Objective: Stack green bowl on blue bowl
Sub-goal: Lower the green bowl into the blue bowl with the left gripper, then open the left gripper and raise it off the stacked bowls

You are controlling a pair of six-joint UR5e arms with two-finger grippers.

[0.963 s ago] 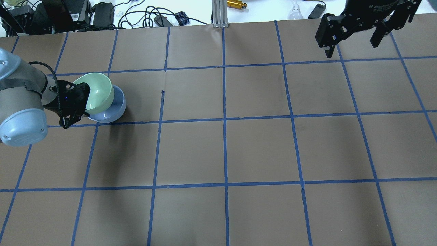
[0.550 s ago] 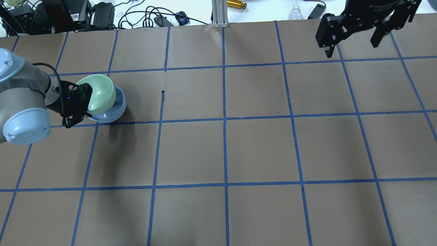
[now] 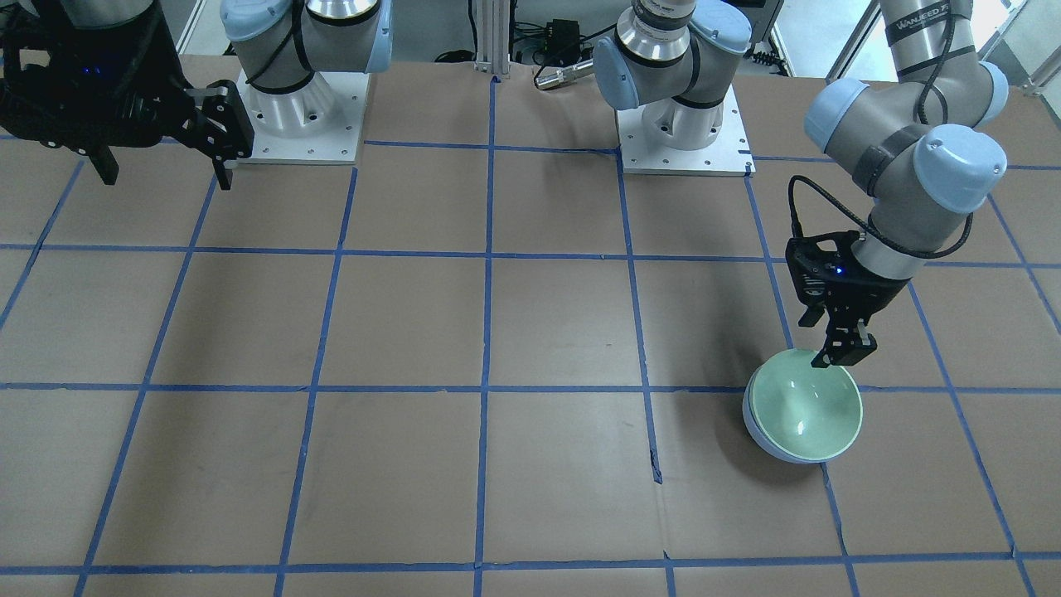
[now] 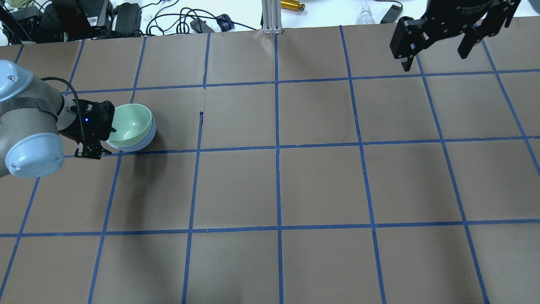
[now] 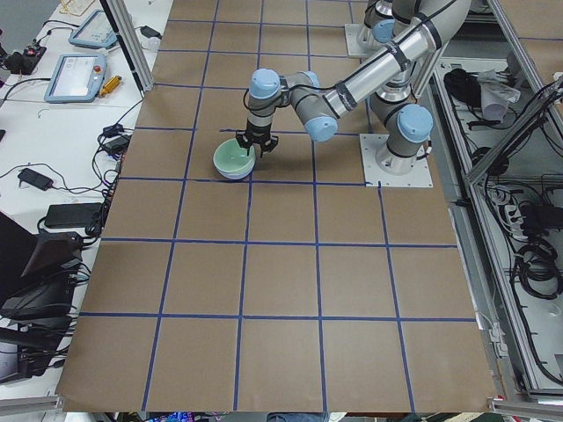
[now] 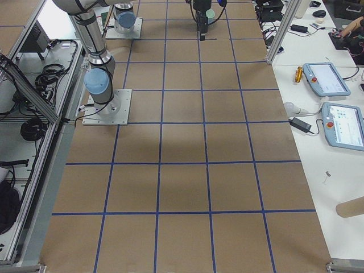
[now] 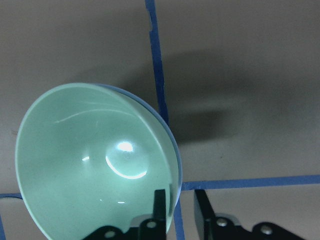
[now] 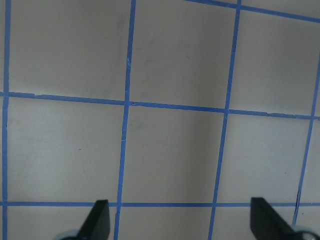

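Note:
The green bowl sits level inside the blue bowl at the table's left. Only a thin band of the blue bowl shows under it, also in the front view. My left gripper points down at the green bowl's near rim. Its fingers stand a little apart, one inside and one outside the rim, with a gap to the outer finger. My right gripper hangs wide open and empty high over the far right corner, and shows the same in its wrist view.
The table is brown paper with a blue tape grid. Cables, power bricks and a metal post lie beyond the far edge. Both arm bases stand on the robot's side.
The green bowl was tilted in my left gripper above the blue bowl. Now it lies level, nested in the blue bowl, and the left gripper's fingers have parted. The right arm has not moved.

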